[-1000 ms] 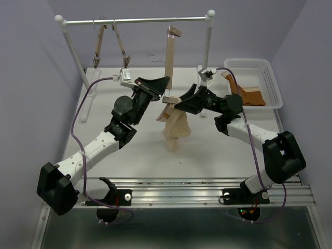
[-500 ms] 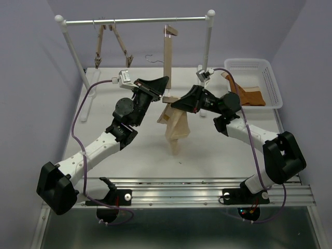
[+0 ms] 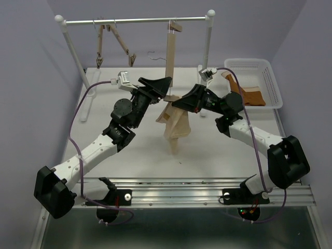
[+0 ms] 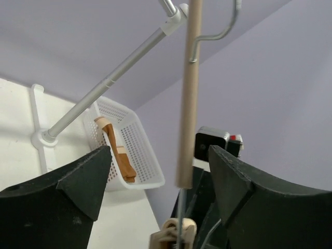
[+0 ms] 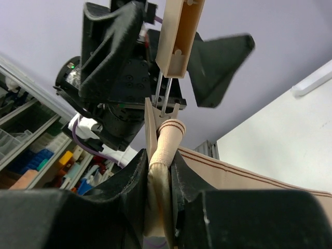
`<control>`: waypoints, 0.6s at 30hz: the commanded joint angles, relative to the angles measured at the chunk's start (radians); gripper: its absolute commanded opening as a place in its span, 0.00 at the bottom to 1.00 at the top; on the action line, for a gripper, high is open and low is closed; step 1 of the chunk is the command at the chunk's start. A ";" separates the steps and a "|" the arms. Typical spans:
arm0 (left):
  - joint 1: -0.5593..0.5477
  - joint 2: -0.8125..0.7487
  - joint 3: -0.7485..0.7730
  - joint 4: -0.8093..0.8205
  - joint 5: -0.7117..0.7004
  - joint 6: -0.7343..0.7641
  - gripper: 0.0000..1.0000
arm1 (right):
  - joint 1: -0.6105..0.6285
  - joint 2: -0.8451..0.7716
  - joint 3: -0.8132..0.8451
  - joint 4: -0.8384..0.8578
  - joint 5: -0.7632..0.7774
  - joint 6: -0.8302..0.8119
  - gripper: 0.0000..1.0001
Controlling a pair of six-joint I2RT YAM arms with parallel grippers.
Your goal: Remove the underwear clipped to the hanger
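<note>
The hanger (image 3: 170, 52) dangles almost upright from the rail, one clip up by the rail and the lower clip (image 3: 169, 98) between my two grippers. The pale beige underwear (image 3: 176, 127) droops from that lower clip above the table. My right gripper (image 3: 179, 102) is shut on the rolled waistband of the underwear (image 5: 162, 155) just under the clip (image 5: 152, 122). My left gripper (image 3: 162, 87) stands open on either side of the hanger's bar (image 4: 188, 93), its black fingers (image 4: 78, 179) clear of the wood.
Two more wooden hangers (image 3: 111, 44) hang at the left of the rail (image 3: 135, 21). A white basket (image 3: 259, 67) at the back right holds an orange-brown cloth (image 3: 249, 96). The rail's posts stand at the back left and just left of the basket.
My left gripper has opened wide and let go near the lower clip. My right gripper has closed on the waistband. The two left-hand hangers have swung a little.
</note>
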 commanded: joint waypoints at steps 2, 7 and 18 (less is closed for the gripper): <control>0.003 -0.067 -0.004 -0.028 0.012 0.026 0.97 | 0.006 -0.079 0.006 0.033 0.066 -0.061 0.01; 0.021 -0.095 -0.001 -0.092 0.057 0.043 0.99 | 0.006 -0.068 0.021 0.025 0.052 -0.052 0.01; 0.115 -0.142 -0.055 -0.075 0.478 0.046 0.97 | 0.006 -0.046 0.038 0.005 0.024 -0.035 0.01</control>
